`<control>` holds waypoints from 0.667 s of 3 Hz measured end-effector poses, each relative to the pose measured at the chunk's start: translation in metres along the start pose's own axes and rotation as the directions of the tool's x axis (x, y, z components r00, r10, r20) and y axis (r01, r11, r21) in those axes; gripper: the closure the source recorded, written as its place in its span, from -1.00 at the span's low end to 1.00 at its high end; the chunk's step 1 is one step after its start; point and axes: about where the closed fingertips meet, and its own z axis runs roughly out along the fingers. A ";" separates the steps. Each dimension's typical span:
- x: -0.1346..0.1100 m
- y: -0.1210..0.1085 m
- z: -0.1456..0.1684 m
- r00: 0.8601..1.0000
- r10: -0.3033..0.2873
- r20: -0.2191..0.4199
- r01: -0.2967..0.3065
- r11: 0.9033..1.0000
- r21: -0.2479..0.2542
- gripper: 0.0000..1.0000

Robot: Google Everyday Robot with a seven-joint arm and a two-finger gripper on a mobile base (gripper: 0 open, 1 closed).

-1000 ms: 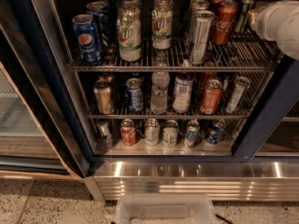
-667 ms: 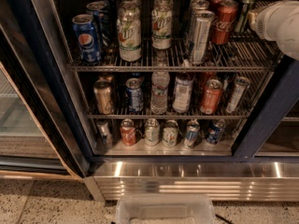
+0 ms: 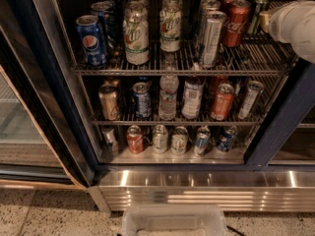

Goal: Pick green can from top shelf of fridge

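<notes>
Camera view. The fridge (image 3: 288, 117), blue-framed with a ribbed steel base, held wire racks of cans and bottles. The slim green can (image 3: 259, 8) stood upright at the right end of the top shelf (image 3: 167, 67), beside a red can (image 3: 237, 18). The white gripper (image 3: 267, 20) was at the green can; whether it gripped could not be told.

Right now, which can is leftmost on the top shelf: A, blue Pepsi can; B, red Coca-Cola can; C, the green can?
A: the blue Pepsi can sits at the left end of the top shelf; the green can is far right, with the gripper beside it.
</notes>
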 end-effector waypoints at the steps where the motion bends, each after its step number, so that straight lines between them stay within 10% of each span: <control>1: 0.000 0.000 0.000 1.000 0.000 0.000 0.000 1.000 0.000 0.42; 2: 0.000 0.000 0.000 1.000 0.000 0.000 0.000 1.000 0.000 0.50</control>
